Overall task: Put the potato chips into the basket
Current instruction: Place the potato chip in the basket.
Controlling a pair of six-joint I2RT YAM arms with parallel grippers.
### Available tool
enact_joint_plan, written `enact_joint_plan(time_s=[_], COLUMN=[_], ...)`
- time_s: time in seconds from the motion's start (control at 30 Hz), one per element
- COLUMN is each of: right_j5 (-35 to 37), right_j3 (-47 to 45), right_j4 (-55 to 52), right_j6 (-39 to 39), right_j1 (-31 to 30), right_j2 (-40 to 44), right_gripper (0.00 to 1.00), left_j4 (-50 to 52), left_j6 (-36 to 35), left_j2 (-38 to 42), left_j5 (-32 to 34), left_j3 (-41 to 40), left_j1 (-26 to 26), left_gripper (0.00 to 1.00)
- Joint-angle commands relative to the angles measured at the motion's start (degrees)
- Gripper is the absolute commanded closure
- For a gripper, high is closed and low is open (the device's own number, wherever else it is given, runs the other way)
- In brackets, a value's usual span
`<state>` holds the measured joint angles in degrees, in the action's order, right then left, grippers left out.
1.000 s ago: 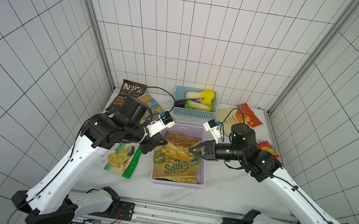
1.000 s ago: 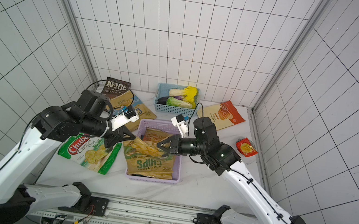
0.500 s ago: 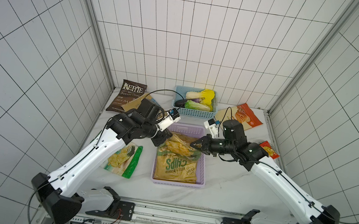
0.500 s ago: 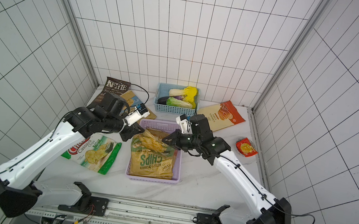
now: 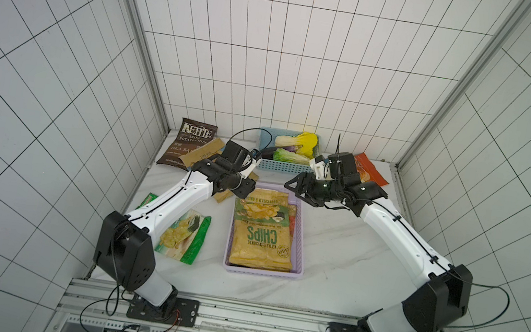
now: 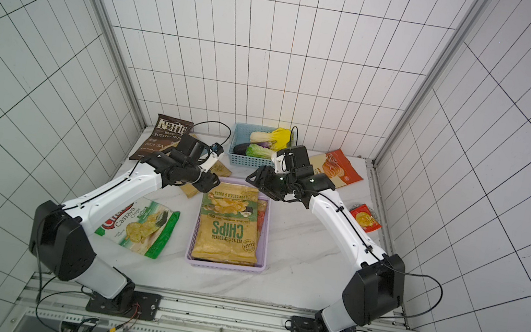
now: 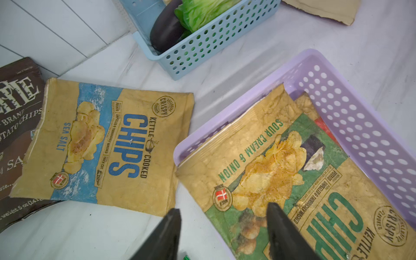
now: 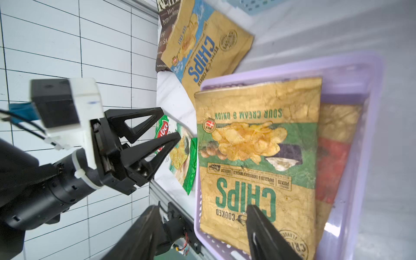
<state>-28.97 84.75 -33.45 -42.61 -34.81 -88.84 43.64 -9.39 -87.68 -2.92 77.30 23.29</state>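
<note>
The lilac basket [image 5: 262, 271] [image 6: 224, 266] holds a tan kraft green-label "CHIPS" bag [image 5: 261, 242] [image 7: 281, 175] [image 8: 258, 157], whose top end rests on the far rim. It lies over a red-label bag [image 8: 331, 157]. My left gripper [image 5: 245, 191] [image 7: 224, 208] [image 8: 170, 122] stands open and empty above that end's left corner. My right gripper [image 5: 291, 189] [image 8: 202, 206] is open and empty at the right. Outside the basket lie the blue-label bag [image 7: 108, 144], the dark brown Kettle bag [image 5: 188, 140] and the cassava bag [image 6: 139, 226].
A light blue basket [image 5: 283, 168] [image 7: 202, 51] of toy vegetables stands behind the lilac one. An orange snack bag [image 6: 336, 167] lies at the back right and a small red packet [image 6: 365, 219] near the right edge. Tiled walls close three sides.
Both grippers were shut on the green-label bag's top edge and have opened. The bag has dropped flat into the basket, and both arms have come lower and further back.
</note>
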Motion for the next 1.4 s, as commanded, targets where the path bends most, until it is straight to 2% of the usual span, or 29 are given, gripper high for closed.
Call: enact_joint_plan(time_s=[0.0,0.17,0.33,0.53,0.77,1.0,1.07,1.23,1.37], right_j5=[5.4,2.4,-2.8,-9.3,-12.2,-7.9,-4.3,11.0,13.4], right_j3=[3.4,3.6,4.6,4.4,6.2,10.5,12.0,13.6,11.2], right_j4=[-6.0,-5.5,-3.5,-2.1,-4.9,-8.3,-11.0,-18.7,-19.7], right_j6=[4.7,7.7,9.8,13.3,17.0,19.4,19.8,19.8,19.0], right_j1=[0.6,-2.7,-9.6,-15.7,-21.0,-24.1,-24.5,-24.9,-24.4], right_j2=[-0.2,-2.8,-9.4,-16.1,-22.6,-29.2,-30.9,-32.8,-31.7], right_gripper=[0.31,0.39,0.49,0.72,0.71,0.69,0.69,0.68,0.68], left_j4=[-3.5,-3.7,-5.5,-2.6,-3.0,-3.5,-3.5,-3.6,-3.8], left_j6=[1.9,4.7,9.4,7.9,9.8,10.0,10.2,10.2,10.4], left_j2=[2.6,7.7,14.4,17.8,18.5,18.8,18.6,18.7,18.6], left_j5=[-1.8,-6.8,-15.9,-18.1,-21.9,-22.7,-22.9,-22.3,-22.6], left_j3=[0.6,1.2,-0.2,-4.6,-10.1,-10.4,-10.4,-10.4,-10.3], left_j1=[-2.0,-7.0,-14.6,-17.8,-21.2,-22.4,-22.5,-22.7,-22.8], left_gripper=[0.02,0.02,0.02,0.02,0.02,0.01,0.02,0.01,0.02])
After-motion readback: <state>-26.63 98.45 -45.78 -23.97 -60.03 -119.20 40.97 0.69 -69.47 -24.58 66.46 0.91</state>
